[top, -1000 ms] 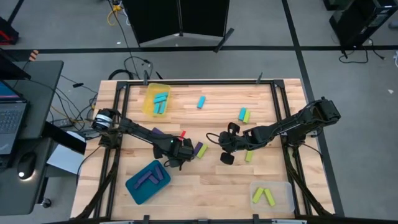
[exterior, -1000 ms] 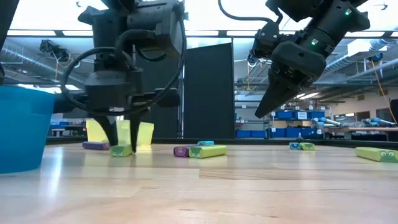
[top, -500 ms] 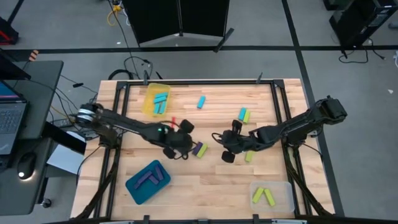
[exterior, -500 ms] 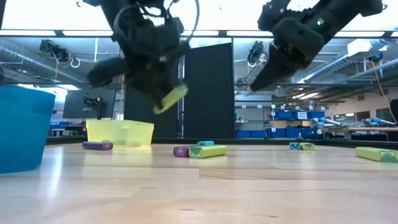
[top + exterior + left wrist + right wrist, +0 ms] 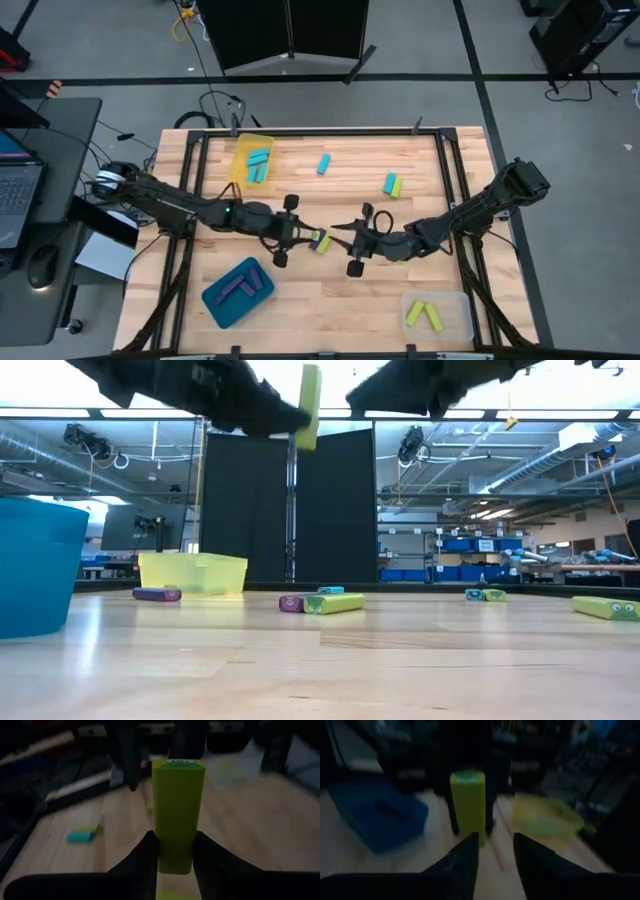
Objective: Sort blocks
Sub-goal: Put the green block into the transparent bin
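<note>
Grippers blur overhead: left gripper (image 5: pixel 174 851) pinches yellow-green block (image 5: pixel 177 810), right gripper (image 5: pixel 493 851) spread.

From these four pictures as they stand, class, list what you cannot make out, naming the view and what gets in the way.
1. Left gripper: the low view's top edge cuts it off.
2. Right gripper: its wrist view shows the jaws apart, but not whether they reach the yellow-green block.
3. Clear tray: outside the low view.
4. Blue tray: its wall hides the contents in the low view.
</note>
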`<state>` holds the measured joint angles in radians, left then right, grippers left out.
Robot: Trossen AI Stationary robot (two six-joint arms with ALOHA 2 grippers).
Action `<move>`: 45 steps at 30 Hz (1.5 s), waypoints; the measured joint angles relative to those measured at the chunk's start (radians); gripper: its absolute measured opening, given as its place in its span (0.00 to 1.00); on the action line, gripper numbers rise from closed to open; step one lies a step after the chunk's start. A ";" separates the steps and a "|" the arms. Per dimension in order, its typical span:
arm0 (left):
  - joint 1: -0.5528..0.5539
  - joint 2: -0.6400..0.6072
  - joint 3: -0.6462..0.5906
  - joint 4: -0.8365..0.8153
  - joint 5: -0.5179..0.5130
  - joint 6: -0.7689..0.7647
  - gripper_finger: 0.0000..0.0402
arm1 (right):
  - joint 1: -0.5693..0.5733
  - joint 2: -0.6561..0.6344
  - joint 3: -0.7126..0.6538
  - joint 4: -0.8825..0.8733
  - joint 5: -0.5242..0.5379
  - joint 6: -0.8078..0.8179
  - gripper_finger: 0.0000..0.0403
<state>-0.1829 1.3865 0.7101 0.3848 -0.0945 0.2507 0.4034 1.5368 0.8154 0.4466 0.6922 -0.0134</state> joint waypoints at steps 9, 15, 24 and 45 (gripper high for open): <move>0.000 0.000 -0.029 0.237 0.021 -0.053 0.24 | 0.023 -0.002 0.000 0.214 -0.004 -0.076 0.59; 0.005 0.015 -0.024 0.275 0.010 -0.079 0.24 | 0.011 -0.002 0.000 0.251 -0.083 -0.076 0.66; 0.007 0.035 -0.018 0.300 -0.015 -0.130 0.24 | -0.007 -0.003 0.016 0.293 -0.091 -0.100 0.62; 0.006 0.035 0.068 0.164 -0.036 -0.164 0.24 | -0.030 -0.003 0.070 0.211 -0.059 -0.115 0.55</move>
<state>-0.1768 1.4220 0.7780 0.5489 -0.1306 0.0871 0.3732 1.5337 0.8856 0.6576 0.6327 -0.1286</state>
